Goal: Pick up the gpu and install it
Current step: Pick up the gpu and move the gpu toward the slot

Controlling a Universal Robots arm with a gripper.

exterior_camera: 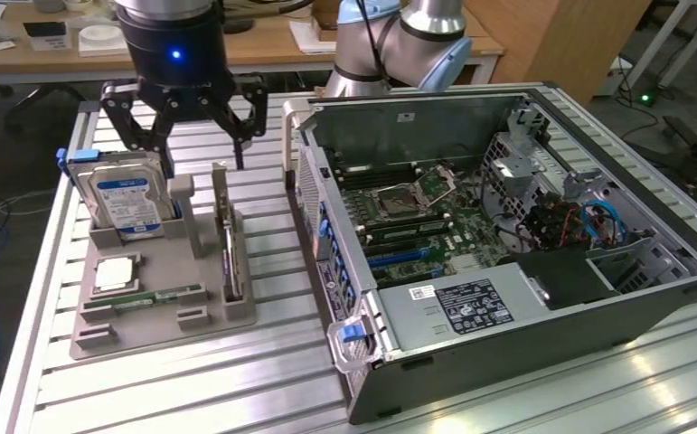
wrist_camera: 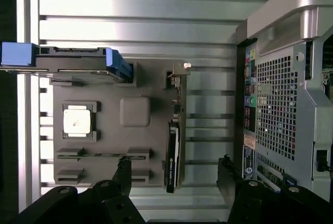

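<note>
**A:** Starting from the exterior view's left, what sits on the grey holder [exterior_camera: 242,318]?

**B:** A blue-labelled hard drive [exterior_camera: 125,201] stands upright in the holder's far corner on that side. Nearer the camera on the same side, a square processor chip [exterior_camera: 114,271] lies flat in its recess. A narrow green RAM stick [exterior_camera: 157,297] lies in a slot just beside it.

**A:** And the gpu?

**B:** The gpu [exterior_camera: 230,258] stands on its long edge in the slot along the holder's edge toward the exterior view's right. It is seated there and nothing is gripping it.

**A:** Where is the gripper?

**B:** The gripper [exterior_camera: 200,155] hangs high above the gpu. Its jaws are spread wide and hold nothing. In the wrist view one finger [wrist_camera: 123,169] is over the holder and the other is off its edge, with the gpu's dark edge between them.

**A:** Beyond the holder?

**B:** The opened computer case [exterior_camera: 505,380] lies on the slatted table [exterior_camera: 203,391], just beside the holder's gpu edge.
</note>
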